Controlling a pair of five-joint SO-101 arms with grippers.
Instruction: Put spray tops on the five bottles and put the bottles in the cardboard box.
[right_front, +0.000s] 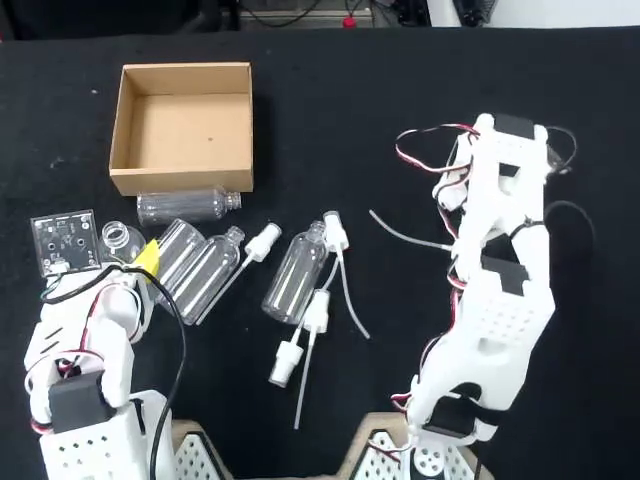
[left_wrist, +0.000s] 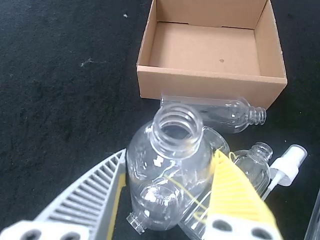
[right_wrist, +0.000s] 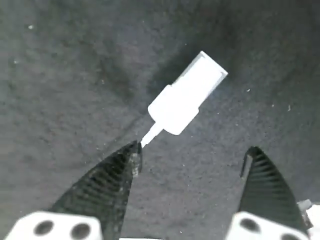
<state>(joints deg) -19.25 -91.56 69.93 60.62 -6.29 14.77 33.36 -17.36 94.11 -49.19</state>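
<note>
Currently left gripper (left_wrist: 170, 160) clasps an upright bottle (left_wrist: 172, 131); right gripper (right_wrist: 194, 148) gapes above a spray top (right_wrist: 187, 95).

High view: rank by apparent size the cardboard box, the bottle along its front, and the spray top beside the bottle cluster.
1. cardboard box
2. lying bottle
3. spray top
All on the table; nearness doesn't skew this.

Left arm (right_front: 85, 340), right arm (right_front: 500, 270): white plastic, black servo blocks, red-white-black wire loops. Thick black cable on left. Perforated panel on right. Left gripper (left_wrist: 170, 155): 1 yellow finger, 1 grey ribbed finger. Right gripper (right_wrist: 194, 148): 2 black ribbed fingers, white bases, screw holes.
</note>
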